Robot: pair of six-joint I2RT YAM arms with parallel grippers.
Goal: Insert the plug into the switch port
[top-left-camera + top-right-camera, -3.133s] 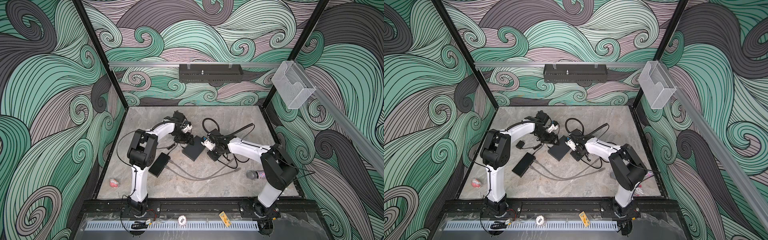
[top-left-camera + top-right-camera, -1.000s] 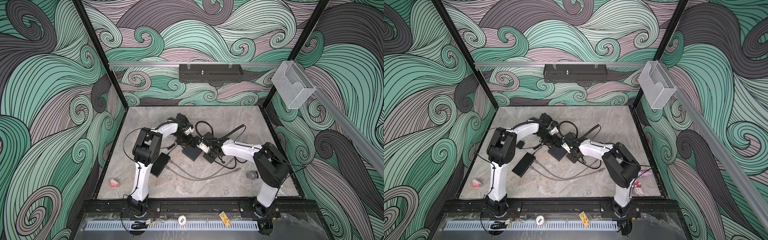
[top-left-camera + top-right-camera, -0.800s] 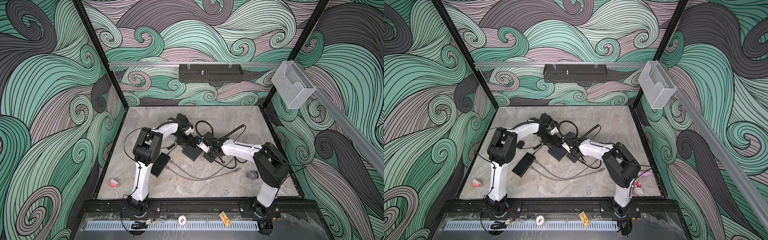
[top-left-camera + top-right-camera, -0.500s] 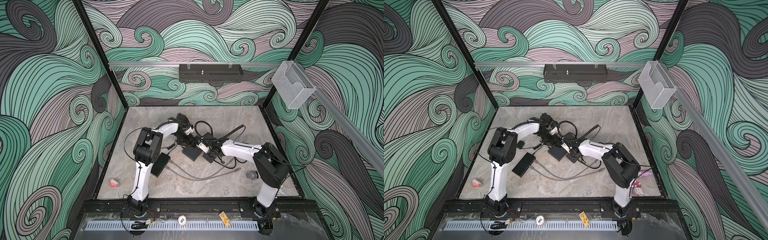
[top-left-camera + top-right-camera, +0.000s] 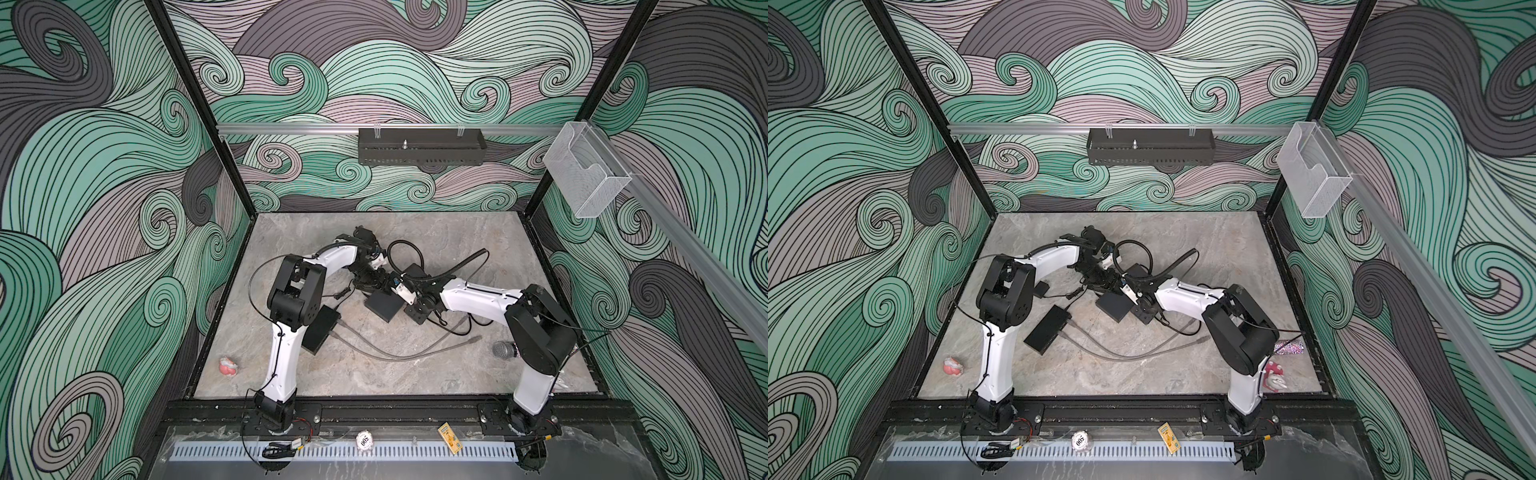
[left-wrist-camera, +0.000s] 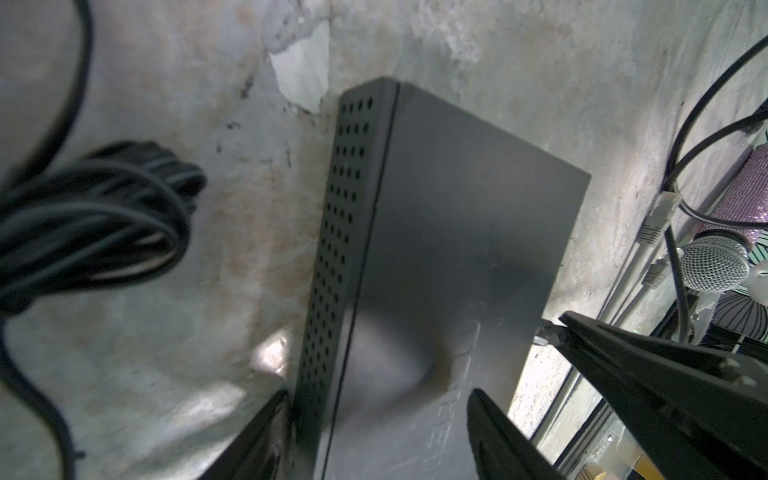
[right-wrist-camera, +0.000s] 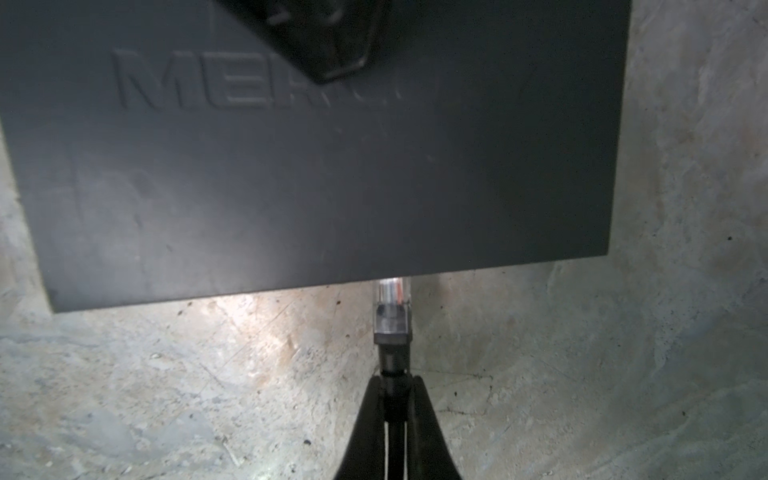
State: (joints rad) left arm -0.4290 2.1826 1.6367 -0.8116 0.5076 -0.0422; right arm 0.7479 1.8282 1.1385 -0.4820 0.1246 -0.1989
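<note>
The switch (image 7: 324,166) is a flat black metal box lying on the grey stone tabletop (image 7: 623,374). Letters are stamped into its lid. "MER" reads plainly from the right wrist view, and the rest of the word is covered by a black finger (image 7: 328,41) of the left pincer (image 6: 378,392). From the left wrist view the same lettering runs sideways and is too blurred to read. One side wall there is dotted with rows of vent holes.

The left pincer stands open, astride that vented edge: one finger sits beside the holed wall and the other lies over the lid.

The right pincer (image 7: 392,380) is clamped tight on the black boot of the plug (image 7: 392,307), a clear network-type plug. It points straight at the switch's near edge and its front end disappears under the lid's rim — whether it is fully home I cannot tell, since that face is hidden.

In both top views a second black box (image 5: 320,332) lies nearer the left arm's base with grey cables (image 5: 465,343) leading from it, and a microphone (image 5: 503,350) rests by the right arm. On the front rail a round token (image 5: 1080,441) reads "500" — near it a yellow tag (image 5: 1169,436) bears print too small to make out.
</note>
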